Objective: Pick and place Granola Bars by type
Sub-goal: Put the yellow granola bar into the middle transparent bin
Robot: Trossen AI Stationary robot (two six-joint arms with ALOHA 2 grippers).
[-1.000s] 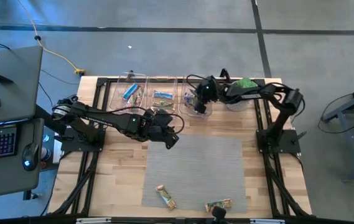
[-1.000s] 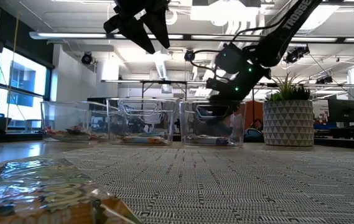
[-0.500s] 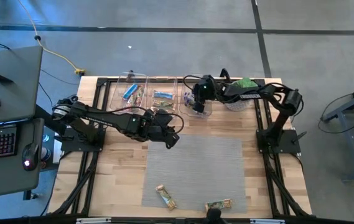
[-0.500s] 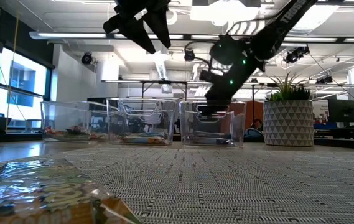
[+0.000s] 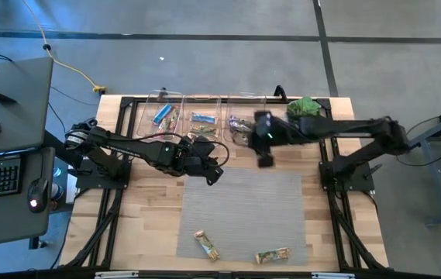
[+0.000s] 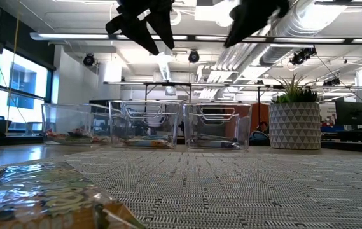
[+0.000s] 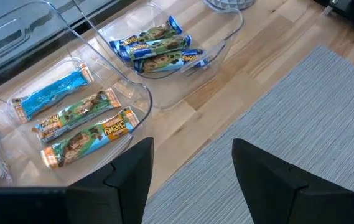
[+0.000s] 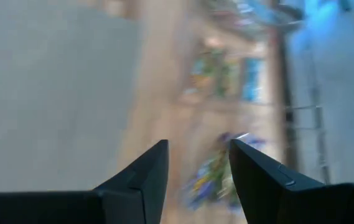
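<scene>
Two green-orange granola bars lie flat on the grey mat near the table's front edge, one (image 5: pixel 207 245) left of the other (image 5: pixel 272 255); one fills the low view's foreground (image 6: pixel 41 197). Other bars lie in three clear bins at the far edge: purple-blue ones in the right bin (image 7: pixel 158 50), green-orange and blue ones in the middle bin (image 7: pixel 77 118). My left gripper (image 5: pixel 214 173) hangs open and empty above the mat's far left corner, and its gap shows in its wrist view (image 7: pixel 192 146). My right gripper (image 5: pixel 265 160) is open and empty (image 8: pixel 198 144), high above the mat's far edge, just in front of the right bin.
A potted plant (image 5: pixel 304 106) in a patterned white pot (image 6: pixel 298 127) stands at the far right, beside the right bin (image 5: pixel 243 124). The left bin (image 5: pixel 166 116) and the middle bin (image 5: pixel 202 120) stand in a row with it. The grey mat (image 5: pixel 243 209) covers the table's middle.
My right gripper has risen out of the right bin and swung toward the table's near edge, ending high over the mat's far edge; its arm now stretches out level. The left arm has kept still.
</scene>
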